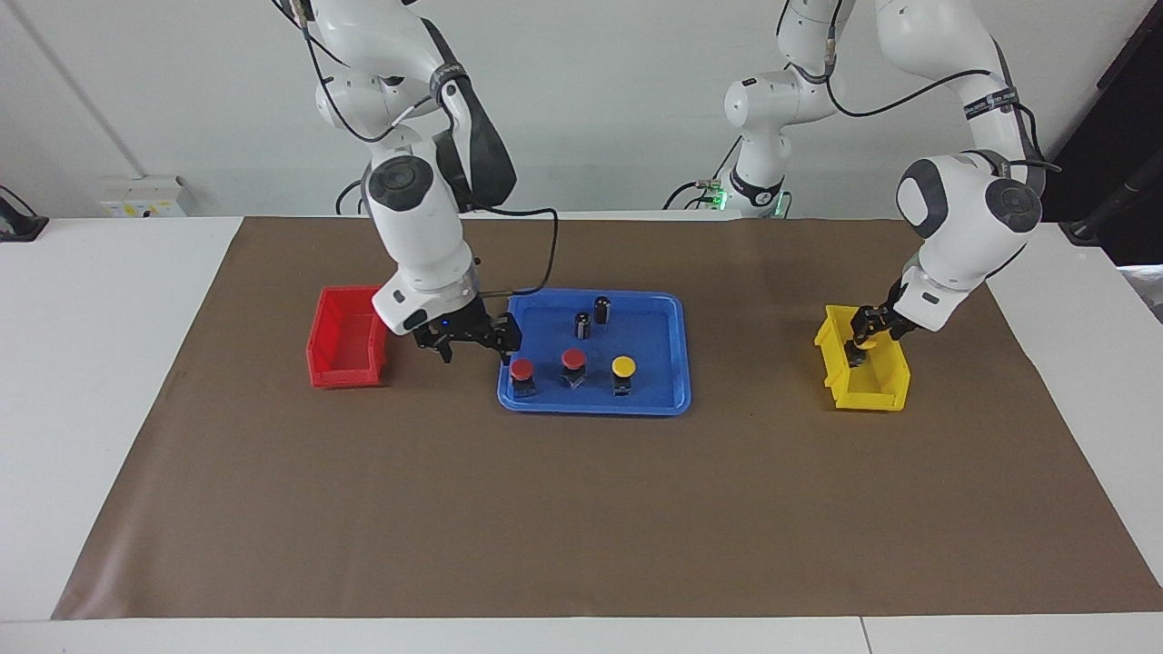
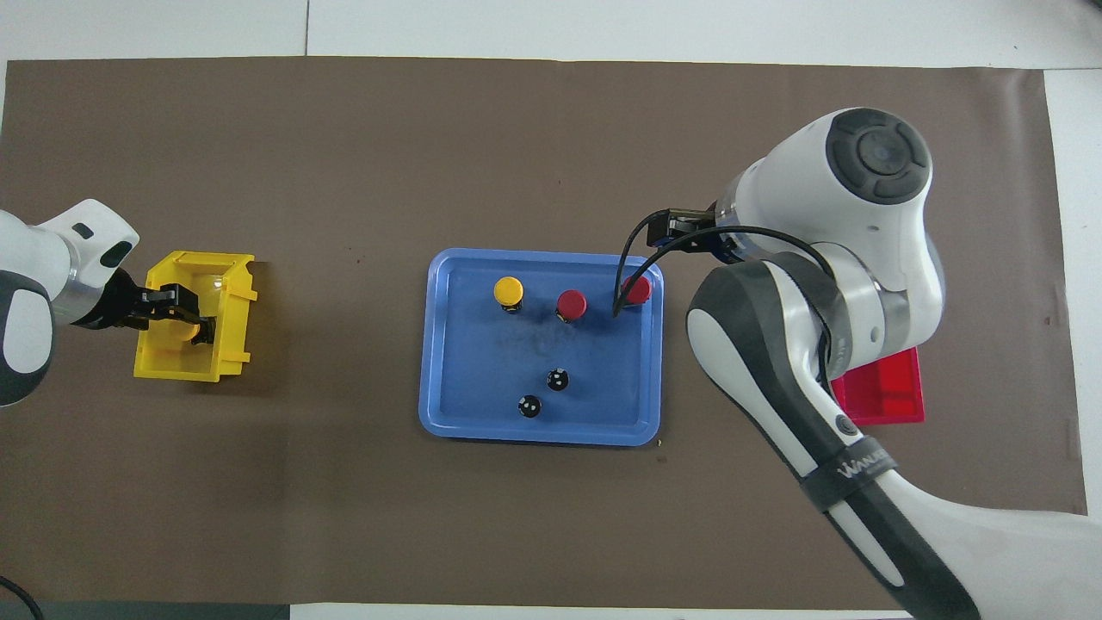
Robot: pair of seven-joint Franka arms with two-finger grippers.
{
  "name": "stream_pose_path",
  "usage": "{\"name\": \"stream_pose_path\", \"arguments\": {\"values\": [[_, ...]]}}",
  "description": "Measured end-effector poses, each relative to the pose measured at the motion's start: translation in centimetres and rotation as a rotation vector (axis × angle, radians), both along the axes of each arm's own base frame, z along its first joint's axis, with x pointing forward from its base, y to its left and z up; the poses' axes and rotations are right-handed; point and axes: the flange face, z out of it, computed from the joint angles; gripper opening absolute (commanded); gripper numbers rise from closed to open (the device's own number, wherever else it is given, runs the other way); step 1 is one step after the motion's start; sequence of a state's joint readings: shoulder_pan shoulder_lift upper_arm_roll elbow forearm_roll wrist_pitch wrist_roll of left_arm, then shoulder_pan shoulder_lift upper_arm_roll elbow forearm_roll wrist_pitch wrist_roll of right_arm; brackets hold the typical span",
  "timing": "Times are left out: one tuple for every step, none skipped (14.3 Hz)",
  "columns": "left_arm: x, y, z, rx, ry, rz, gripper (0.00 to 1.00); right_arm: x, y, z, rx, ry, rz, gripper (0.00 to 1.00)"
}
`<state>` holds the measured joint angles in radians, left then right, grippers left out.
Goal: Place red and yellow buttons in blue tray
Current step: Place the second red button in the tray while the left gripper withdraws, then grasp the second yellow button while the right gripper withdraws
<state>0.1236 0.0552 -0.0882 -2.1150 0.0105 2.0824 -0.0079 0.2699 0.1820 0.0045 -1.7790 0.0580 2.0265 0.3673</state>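
Left gripper (image 1: 858, 343), clamped on a yellow button (image 2: 185, 328) inside the yellow bin (image 1: 863, 374), should lift straight up before crossing to the blue tray (image 1: 668, 313); right gripper (image 1: 472, 341), fingers apart, empty beside it.

A matt brown sheet-like table covering (image 1: 581, 509) is seen, lying smooth and flat. The wide blue plastic tray (image 1: 677, 363) shows a slight sheen, as do the small red plastic bin (image 1: 345, 368) at frame left and the small yellow plastic bin (image 1: 877, 392) at frame right. Glossy white arm casings (image 1: 422, 222) are noted.
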Motion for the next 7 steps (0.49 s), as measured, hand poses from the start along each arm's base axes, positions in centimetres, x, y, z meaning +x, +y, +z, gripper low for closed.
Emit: {"name": "stream_pose_path", "arguments": {"values": [[0.0, 0.0, 0.0, 0.001, 0.000, 0.006, 0.67, 0.0, -1.6, 1.5, -0.022, 0.010, 0.025, 1.00], [0.0, -0.2, -0.1, 0.001, 0.000, 0.007, 0.67, 0.0, -2.8, 3.0, -0.052, 0.029, 0.042, 1.00], [0.0, -0.3, -0.1, 0.001, 0.000, 0.008, 0.67, -0.2, -3.9, 4.4, -0.080, 0.053, 0.044, 1.00], [-0.1, -0.4, -0.2, 0.001, 0.002, 0.009, 0.67, -0.3, -4.9, 5.8, -0.098, 0.075, 0.037, 1.00], [-0.2, -0.5, -0.4, 0.001, 0.004, 0.009, 0.68, -0.4, -6.1, 7.0, -0.103, 0.093, 0.021, 1.00], [-0.3, -0.5, -0.6, 0.001, 0.007, 0.010, 0.68, -0.5, -7.9, 8.3, -0.102, 0.097, 0.001, 1.00], [-0.4, -0.6, -0.8, 0.002, 0.008, 0.012, 0.68, -0.5, -10.1, 9.7, -0.099, 0.085, -0.022, 1.00]]}}
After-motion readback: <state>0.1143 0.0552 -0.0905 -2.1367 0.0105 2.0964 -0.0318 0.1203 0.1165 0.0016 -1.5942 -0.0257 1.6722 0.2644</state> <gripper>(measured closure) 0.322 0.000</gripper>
